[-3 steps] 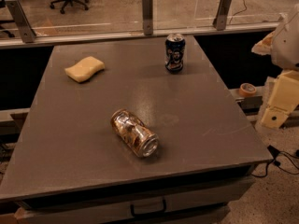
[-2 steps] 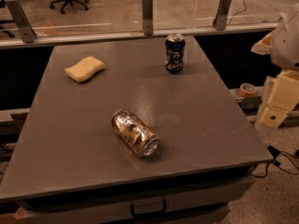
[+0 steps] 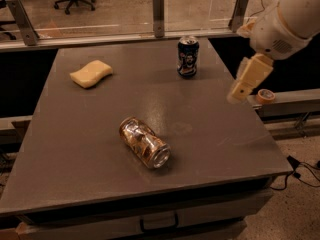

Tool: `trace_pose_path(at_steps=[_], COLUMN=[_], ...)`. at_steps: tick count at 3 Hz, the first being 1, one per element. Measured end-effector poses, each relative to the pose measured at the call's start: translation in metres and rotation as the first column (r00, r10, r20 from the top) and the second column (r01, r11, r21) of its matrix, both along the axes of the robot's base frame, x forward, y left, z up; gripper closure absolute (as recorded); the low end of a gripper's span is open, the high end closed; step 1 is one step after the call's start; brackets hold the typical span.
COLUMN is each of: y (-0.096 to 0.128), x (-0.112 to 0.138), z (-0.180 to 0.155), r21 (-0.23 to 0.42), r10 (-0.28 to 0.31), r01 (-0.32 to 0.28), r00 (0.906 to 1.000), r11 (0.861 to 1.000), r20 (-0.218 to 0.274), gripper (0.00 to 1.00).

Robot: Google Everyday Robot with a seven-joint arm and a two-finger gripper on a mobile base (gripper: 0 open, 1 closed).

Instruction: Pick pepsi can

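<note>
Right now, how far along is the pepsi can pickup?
Nothing looks done yet: the pepsi can stands upright near the far edge of the table, untouched. In hand: the gripper hangs over the table's right edge, apart from the can, holding nothing. Left: reach the can, grasp it, lift it.

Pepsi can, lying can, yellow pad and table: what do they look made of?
Pepsi can: thin metal, probably aluminium, printed dark blue, silver rim. Lying can: shiny bare-looking metal, dented, bright glints. Pad: likely a soft sponge, matte with rounded wavy edges. Table: smooth grey top with dull sheen, perhaps laminate. The pincer hangs over the table's right edge, a matte tan, maybe plastic.
</note>
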State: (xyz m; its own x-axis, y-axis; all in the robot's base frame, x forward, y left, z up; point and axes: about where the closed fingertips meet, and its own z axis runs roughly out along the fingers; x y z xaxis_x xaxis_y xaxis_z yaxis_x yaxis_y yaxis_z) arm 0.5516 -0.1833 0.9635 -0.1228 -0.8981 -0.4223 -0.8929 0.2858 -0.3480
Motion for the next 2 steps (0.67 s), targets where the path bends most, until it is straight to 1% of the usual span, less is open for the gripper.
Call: trace_pose_path(at_steps=[1, 2], y=[0.038, 0.070], x=[0.079, 0.139], z=[-0.005, -0.012], r21=[0.149, 0.288], r10=[0.003, -0.022], r01=[-0.016, -0.012], r00=[0.9960, 0.9930], r11=[0.989, 0.958], r20=[0.089, 0.116], gripper=[0.00, 0.00])
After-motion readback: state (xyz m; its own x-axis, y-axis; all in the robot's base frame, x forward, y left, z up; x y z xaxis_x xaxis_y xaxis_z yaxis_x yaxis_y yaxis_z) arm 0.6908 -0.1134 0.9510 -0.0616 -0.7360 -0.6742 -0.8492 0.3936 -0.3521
